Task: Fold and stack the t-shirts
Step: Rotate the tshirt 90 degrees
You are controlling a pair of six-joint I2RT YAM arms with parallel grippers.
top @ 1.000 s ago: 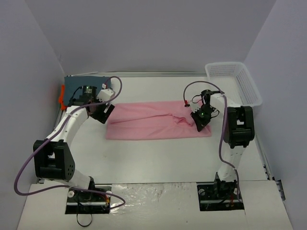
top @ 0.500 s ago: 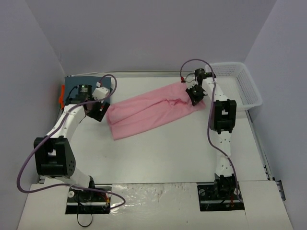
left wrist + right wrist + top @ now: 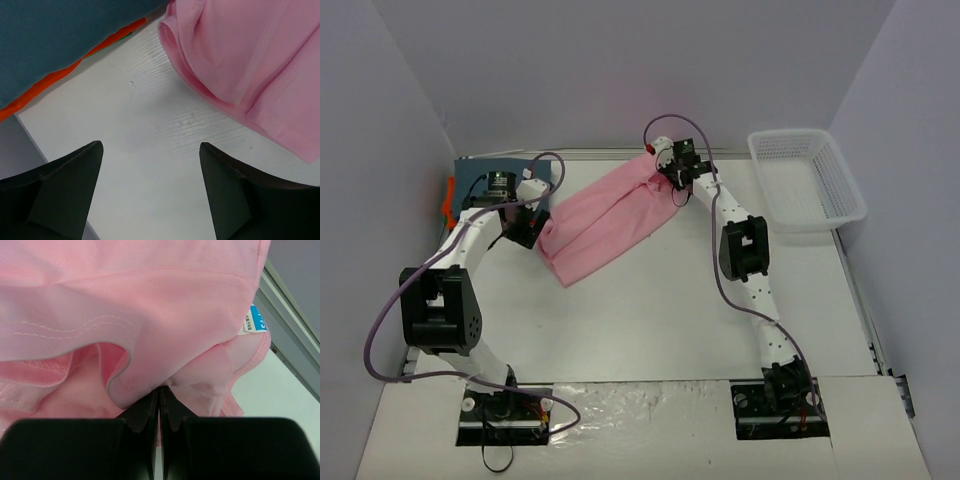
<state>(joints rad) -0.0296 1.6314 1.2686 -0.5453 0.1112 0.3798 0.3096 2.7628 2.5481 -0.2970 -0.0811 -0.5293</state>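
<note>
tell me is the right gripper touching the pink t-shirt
Touching. The right wrist view shows the right gripper shut, with a fold of the pink t-shirt pinched between its tips.

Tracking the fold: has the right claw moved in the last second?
Yes. The right claw, shut on the light pink cloth t-shirt, swung left and back, away from the white plastic mesh basket.

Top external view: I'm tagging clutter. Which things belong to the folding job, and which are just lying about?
Job: pink t-shirt, pinched by the right gripper; slate-blue t-shirt; orange t-shirt under it; left gripper, open.
Lying about: white mesh basket.
</note>
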